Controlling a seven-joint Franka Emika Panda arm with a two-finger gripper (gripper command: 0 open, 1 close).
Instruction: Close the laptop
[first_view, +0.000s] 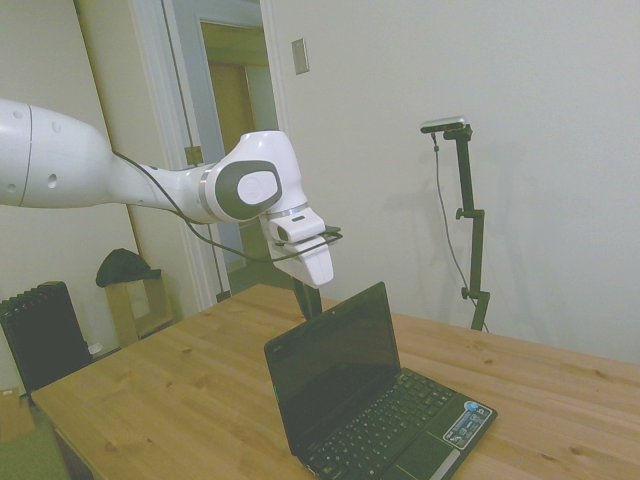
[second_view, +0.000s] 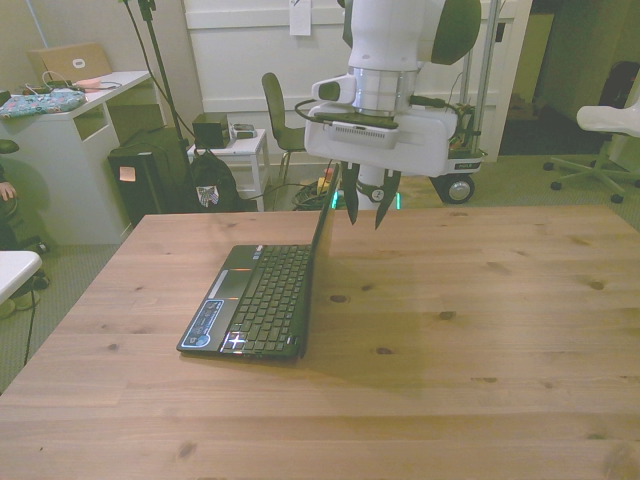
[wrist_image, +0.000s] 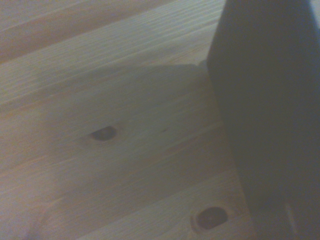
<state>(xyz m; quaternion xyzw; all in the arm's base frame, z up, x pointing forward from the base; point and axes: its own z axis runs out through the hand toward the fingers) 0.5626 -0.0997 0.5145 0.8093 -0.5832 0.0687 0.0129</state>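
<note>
A small black laptop (first_view: 370, 410) stands open on the wooden table (first_view: 180, 390), its dark screen (first_view: 335, 365) upright and its keyboard (second_view: 268, 290) lying flat. In the front view the lid shows edge-on (second_view: 322, 235). My gripper (second_view: 364, 208) hangs just behind the lid's top edge, on the back side of the screen, fingers open and pointing down with nothing between them. In the side view the fingers (first_view: 310, 298) are partly hidden behind the lid. The wrist view shows the lid's dark back (wrist_image: 270, 115) close by, over bare wood (wrist_image: 110, 150).
The table stretches wide to the front view's right (second_view: 480, 300) of the laptop. Beyond the table stand a chair (second_view: 280, 120), a black bag (second_view: 210, 185), a white desk (second_view: 70, 150) and an office chair (second_view: 605, 130).
</note>
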